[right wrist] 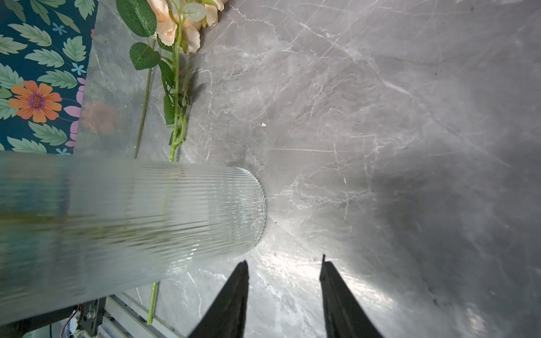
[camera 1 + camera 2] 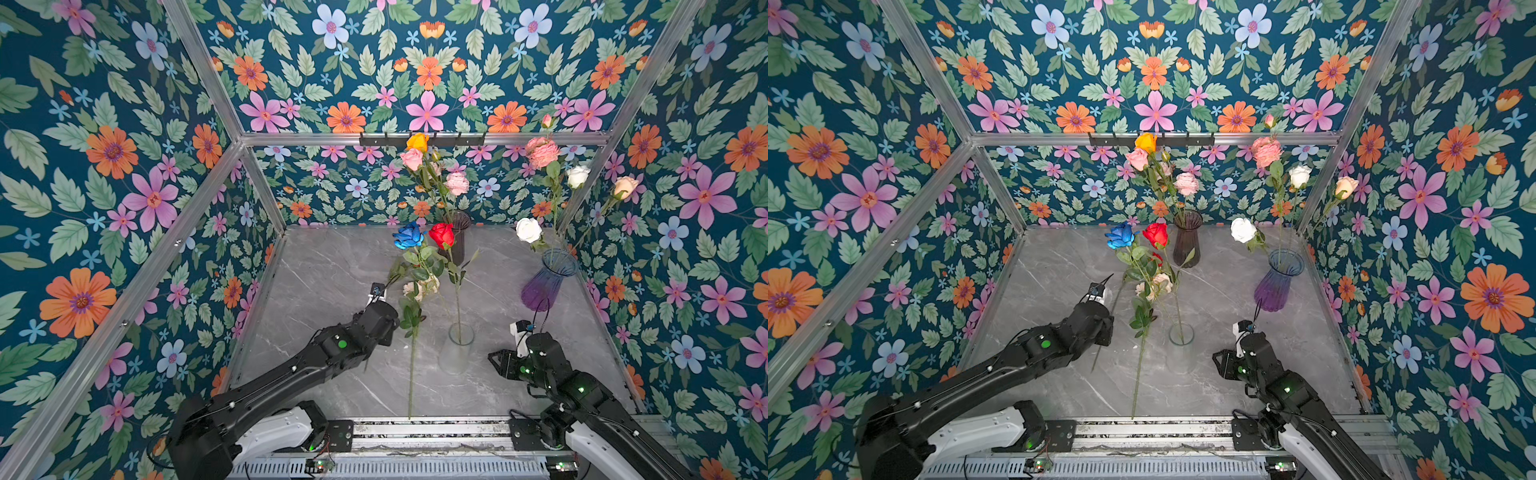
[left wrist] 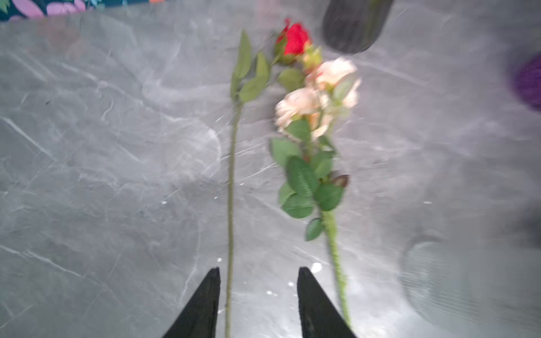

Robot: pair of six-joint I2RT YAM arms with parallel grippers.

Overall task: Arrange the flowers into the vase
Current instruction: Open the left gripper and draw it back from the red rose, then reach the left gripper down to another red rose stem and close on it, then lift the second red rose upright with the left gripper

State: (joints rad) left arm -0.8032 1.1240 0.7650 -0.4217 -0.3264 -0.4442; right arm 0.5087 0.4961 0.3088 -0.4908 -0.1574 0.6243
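In the left wrist view my left gripper (image 3: 259,270) is open, raised above the table and lined up with the thin stem (image 3: 231,190) of a small red rose (image 3: 294,39) that lies flat. A cream flower spray (image 3: 316,96) lies beside it, also visible in a top view (image 2: 419,289). The clear ribbed vase (image 2: 457,353) holds a blue rose (image 2: 409,236) and a red rose (image 2: 441,235). My right gripper (image 1: 284,263) is open and empty, close beside that vase's base (image 1: 146,219).
A dark vase (image 2: 457,241) with orange and pink flowers stands at the back. A purple vase (image 2: 544,286) at the right holds white, pink and cream ones. Flowered walls and metal frame posts enclose the grey marble table (image 2: 332,270).
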